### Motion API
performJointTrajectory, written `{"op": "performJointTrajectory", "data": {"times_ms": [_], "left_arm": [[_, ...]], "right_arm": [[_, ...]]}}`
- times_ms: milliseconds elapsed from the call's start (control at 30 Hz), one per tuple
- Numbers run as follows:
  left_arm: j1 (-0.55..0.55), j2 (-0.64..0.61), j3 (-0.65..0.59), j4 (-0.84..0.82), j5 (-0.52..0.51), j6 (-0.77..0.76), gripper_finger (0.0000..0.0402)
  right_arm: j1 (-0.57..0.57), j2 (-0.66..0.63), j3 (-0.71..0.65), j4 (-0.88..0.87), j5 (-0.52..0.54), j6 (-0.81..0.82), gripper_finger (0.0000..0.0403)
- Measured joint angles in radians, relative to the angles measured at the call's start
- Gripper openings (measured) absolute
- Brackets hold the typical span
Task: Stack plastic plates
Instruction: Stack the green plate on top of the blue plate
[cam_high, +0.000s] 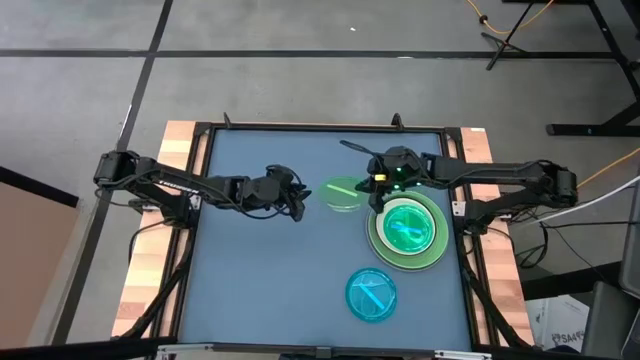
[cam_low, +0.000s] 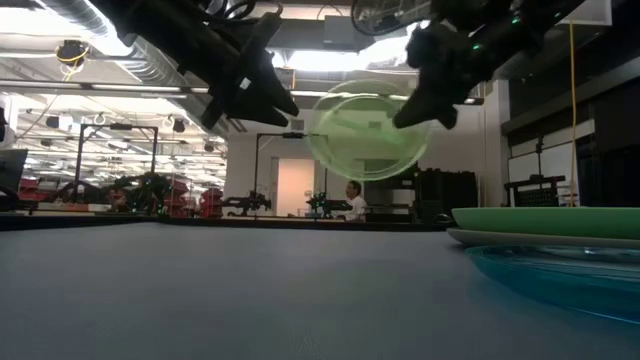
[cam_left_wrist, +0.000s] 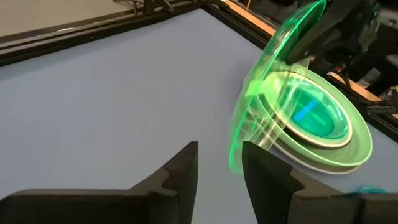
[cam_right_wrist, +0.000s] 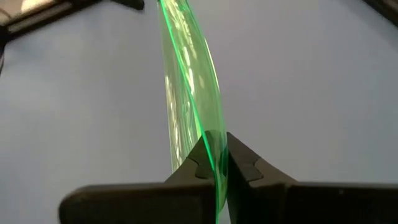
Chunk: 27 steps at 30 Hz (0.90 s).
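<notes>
**Listener:** What are you holding?

**Robot:** My right claw (cam_right_wrist: 214, 163) is pinched onto the rim of a small round translucent green plastic plate (cam_right_wrist: 186, 93). The plate is glossy and see-through, with a thin bright edge. It is tilted up on its edge in the air above the smooth blue-grey table (cam_high: 260, 270), touching nothing else. From above, it (cam_high: 343, 193) hangs between my two claws.

**Listener:** And your other claw?

**Robot:** My left claw (cam_high: 296, 208) hovers over the middle of the table, just beside the plate, its two dark fingers (cam_left_wrist: 180, 171) a little apart with nothing between them.

**Listener:** Where are the other plates?

**Robot:** The stack of plates (cam_high: 408, 232) sits on the right side of the table: a wide pale plate at the bottom, a large light green one on it, and small translucent green on top with something blue showing through. How many lie in it, I cannot tell. A small translucent blue plastic plate (cam_high: 371, 294) lies apart, nearer the front edge; whether it is one or two, I cannot tell.

**Listener:** Anything hidden?

**Robot:** From table height the stack is cut off at the picture's edge.
</notes>
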Motion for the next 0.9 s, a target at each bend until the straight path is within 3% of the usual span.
{"op": "performJointTrajectory", "data": {"times_ms": [200, 533, 900], "left_arm": [[-0.025, 0.0, 0.0, -0.002, 0.0, 0.0, 0.0118], [-0.05, 0.0, 0.0, -0.008, 0.0, 0.001, 0.0118], [-0.05, 0.0, 0.0, -0.008, 0.0, 0.002, 0.0118]], "right_arm": [[0.0, -0.13, 0.0, -0.236, -0.04, 0.025, 0.0], [0.0, -0.302, 0.001, -0.613, -0.261, 0.049, 0.0], [0.0, -0.321, 0.001, -0.893, -0.269, 0.015, 0.0]]}}
